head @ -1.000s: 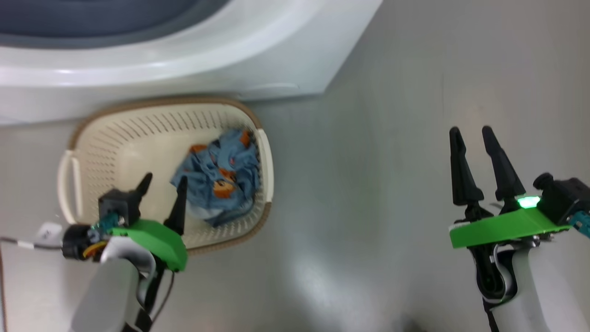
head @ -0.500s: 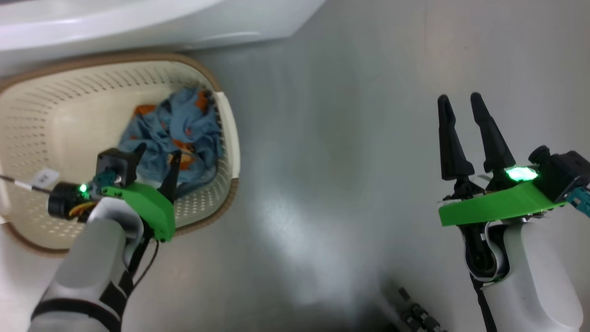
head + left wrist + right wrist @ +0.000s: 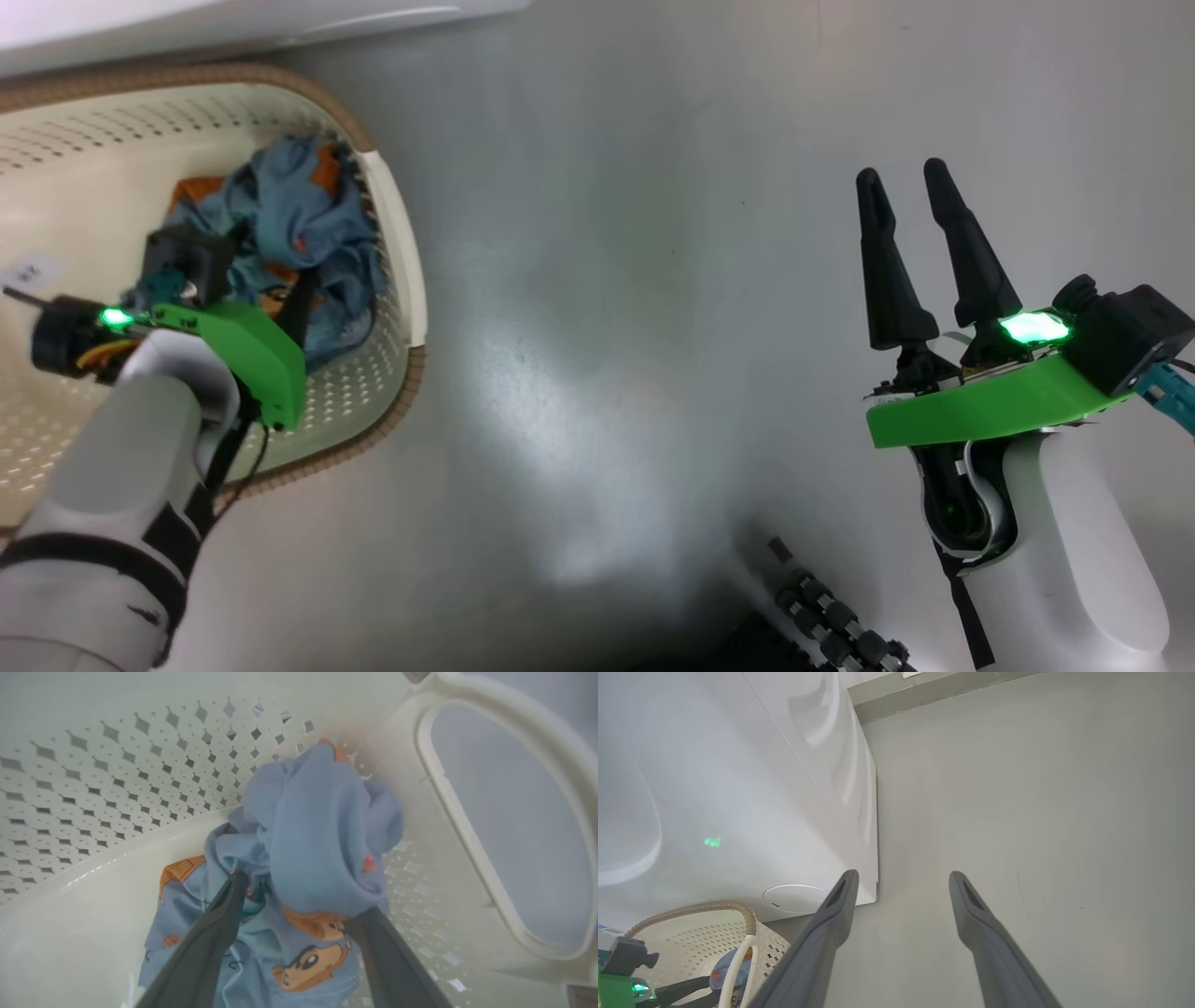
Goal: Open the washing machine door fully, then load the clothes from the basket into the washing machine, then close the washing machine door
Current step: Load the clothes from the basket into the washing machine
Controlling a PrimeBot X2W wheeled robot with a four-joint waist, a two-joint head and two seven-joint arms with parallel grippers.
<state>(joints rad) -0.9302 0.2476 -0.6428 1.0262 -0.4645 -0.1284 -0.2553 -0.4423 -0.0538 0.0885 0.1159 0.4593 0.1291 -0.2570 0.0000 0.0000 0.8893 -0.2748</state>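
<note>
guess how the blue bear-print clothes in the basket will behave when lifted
Probably floppy: the clothes lie crumpled in soft folds, so they should drape and trail. Likely light: thin fabric. The left gripper may lift only part of the heap.

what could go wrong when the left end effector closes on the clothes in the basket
1. The left end effector stands open around just the upper fold of the bunched clothes. Closing may pinch only one layer, so the rest could trail or drop back.
2. The clothes lie against the side of the basket. A finger could snag its perforated wall and drag the basket along.
</note>
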